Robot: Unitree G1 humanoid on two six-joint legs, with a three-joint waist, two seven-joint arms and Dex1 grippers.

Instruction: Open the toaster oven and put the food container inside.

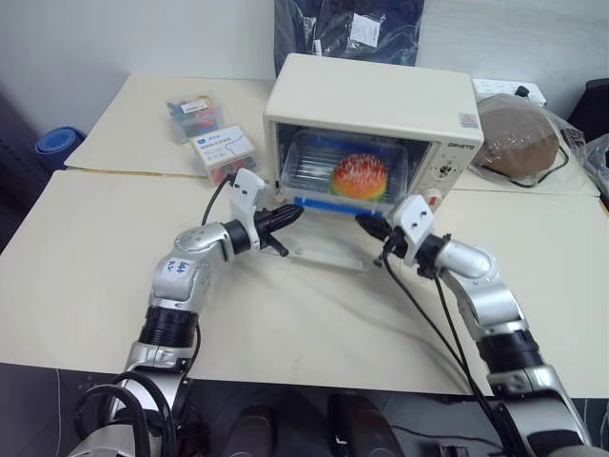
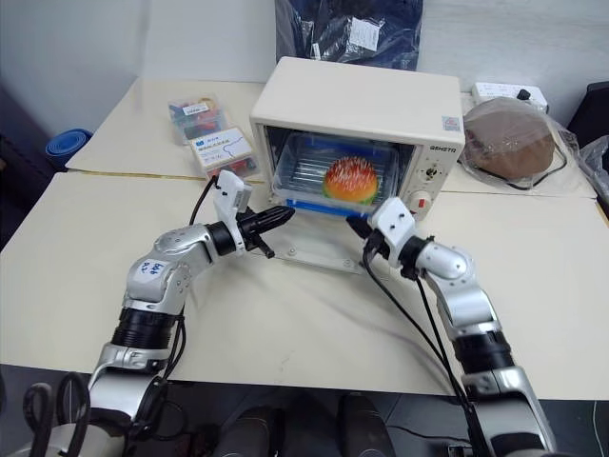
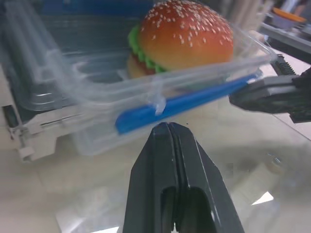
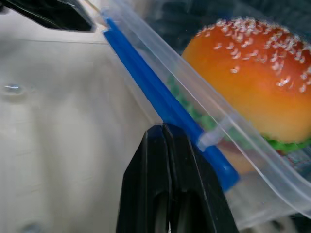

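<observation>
The cream-white toaster oven (image 1: 371,95) stands at the back of the table with its glass door (image 1: 324,249) dropped flat. The clear food container (image 1: 314,162) sits in the oven's opening. It holds a toy hamburger (image 1: 359,176), and its blue clip strip (image 3: 184,104) faces me. My left gripper (image 1: 293,213) is shut and empty, with its tip just short of the strip's left end. My right gripper (image 1: 364,222) is shut too, and its tip (image 4: 163,128) is right at the blue strip (image 4: 160,104) near the right end. Both hover over the lowered door.
Two small clear boxes of colourful items (image 1: 195,116) (image 1: 224,152) lie left of the oven. A brown object in a plastic bag (image 1: 519,143) and a white power strip (image 1: 509,90) are at the right. A dark bag (image 1: 347,29) hangs behind the oven.
</observation>
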